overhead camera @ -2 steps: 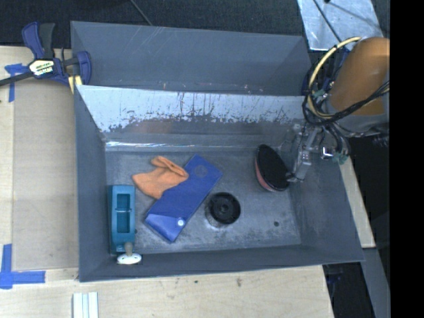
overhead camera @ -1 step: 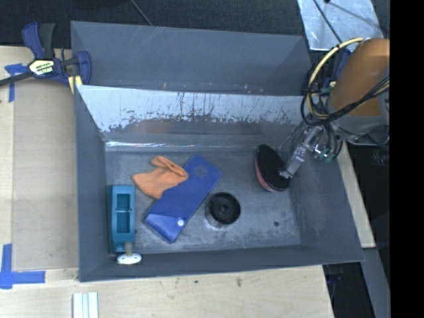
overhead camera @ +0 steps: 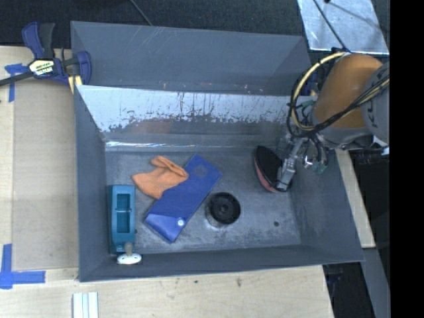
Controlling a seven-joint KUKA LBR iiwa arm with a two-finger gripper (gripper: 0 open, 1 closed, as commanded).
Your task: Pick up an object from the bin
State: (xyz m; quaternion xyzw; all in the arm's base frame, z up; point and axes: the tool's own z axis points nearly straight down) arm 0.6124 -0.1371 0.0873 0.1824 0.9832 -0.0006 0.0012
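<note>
We see a grey metal bin point(overhead camera: 199, 65) with six loose things on its floor. At the left lies a teal plastic block point(overhead camera: 122, 216), long side running front to back, with a small white round piece point(overhead camera: 129, 259) just beside its near end. A crumpled orange cloth point(overhead camera: 159, 175) rests against the far end of a flat blue rectangular pouch point(overhead camera: 183, 197) that lies slantwise. A black round disc point(overhead camera: 224, 208) sits just right of the pouch. Well to the right, a dark oval object with a red rim point(overhead camera: 265, 167) lies alone. The tool point(overhead camera: 286, 177) is down at this object's right edge; we cannot tell whether it is apart or together, nor whether it grips anything.
</note>
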